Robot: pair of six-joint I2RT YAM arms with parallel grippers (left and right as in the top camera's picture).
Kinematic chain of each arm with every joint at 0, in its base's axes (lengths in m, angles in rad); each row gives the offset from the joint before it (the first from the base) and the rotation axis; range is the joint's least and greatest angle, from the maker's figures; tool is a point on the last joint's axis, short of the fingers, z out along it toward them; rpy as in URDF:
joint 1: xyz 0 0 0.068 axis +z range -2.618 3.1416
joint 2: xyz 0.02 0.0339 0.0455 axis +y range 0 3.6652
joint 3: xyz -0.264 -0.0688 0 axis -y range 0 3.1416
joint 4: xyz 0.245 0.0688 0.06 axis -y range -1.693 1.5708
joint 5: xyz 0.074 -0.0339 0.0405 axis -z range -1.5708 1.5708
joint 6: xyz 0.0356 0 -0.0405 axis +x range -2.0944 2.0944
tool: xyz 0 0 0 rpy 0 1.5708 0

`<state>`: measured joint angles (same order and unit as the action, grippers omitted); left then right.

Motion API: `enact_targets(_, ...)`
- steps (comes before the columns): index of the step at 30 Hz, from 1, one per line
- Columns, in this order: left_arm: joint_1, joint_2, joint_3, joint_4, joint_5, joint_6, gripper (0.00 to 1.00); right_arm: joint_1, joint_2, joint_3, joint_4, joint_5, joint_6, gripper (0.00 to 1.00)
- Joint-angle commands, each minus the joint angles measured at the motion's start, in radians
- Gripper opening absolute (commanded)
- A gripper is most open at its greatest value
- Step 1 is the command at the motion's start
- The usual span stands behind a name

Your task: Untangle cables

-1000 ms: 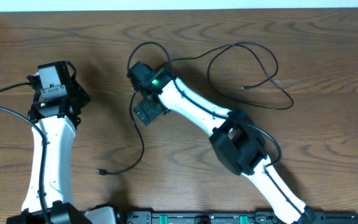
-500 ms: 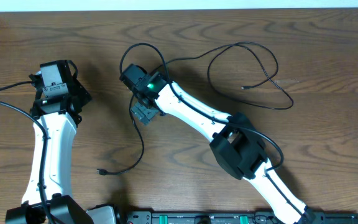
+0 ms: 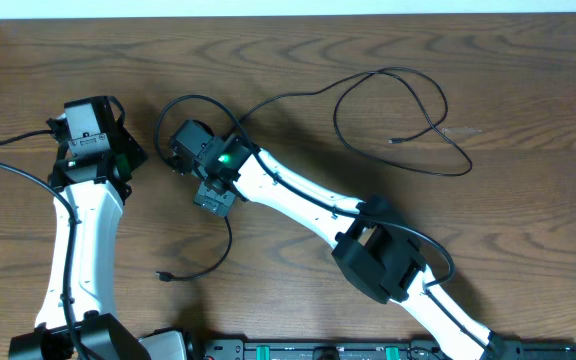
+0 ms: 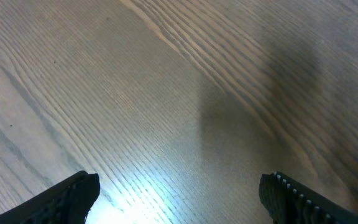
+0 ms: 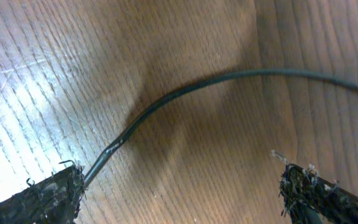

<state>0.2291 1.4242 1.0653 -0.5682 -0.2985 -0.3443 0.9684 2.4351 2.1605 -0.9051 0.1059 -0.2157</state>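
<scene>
Right wrist: black cable (image 5: 185, 90) lies under spread-open right gripper (image 5: 182, 190).

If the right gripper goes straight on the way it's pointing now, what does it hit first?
Most likely the black cable, which crosses ahead between the open jaws, then the wooden table under it. Depth is hard to judge here.
</scene>
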Motion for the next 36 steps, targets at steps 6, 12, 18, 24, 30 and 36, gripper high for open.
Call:
enact_targets(6, 0.005, 0.007, 0.019, 0.014, -0.025, -0.013, 0.87, 0.006, -0.036, 0.0, 0.035, 0.008, 0.036, 0.98)
enact_targets(12, 0.005, 0.007, 0.019, 0.047, -0.025, -0.018, 0.87, 0.006, -0.026, -0.001, 0.088, 0.008, 0.159, 0.95)
enact_targets(18, 0.005, 0.015, 0.019, 0.048, -0.024, -0.025, 0.87, 0.006, 0.011, -0.003, 0.104, 0.008, 0.249, 0.89)
enact_targets(24, 0.005, 0.04, 0.019, 0.057, -0.025, -0.024, 0.87, 0.006, 0.056, -0.003, 0.106, 0.008, 0.272, 0.85)
enact_targets(30, 0.005, 0.04, 0.019, 0.062, -0.025, -0.025, 0.87, 0.006, 0.08, -0.003, 0.083, 0.009, 0.272, 0.75)
enact_targets(36, 0.005, 0.04, 0.019, 0.062, -0.025, -0.024, 0.87, 0.003, 0.117, -0.008, 0.066, 0.009, 0.272, 0.7)
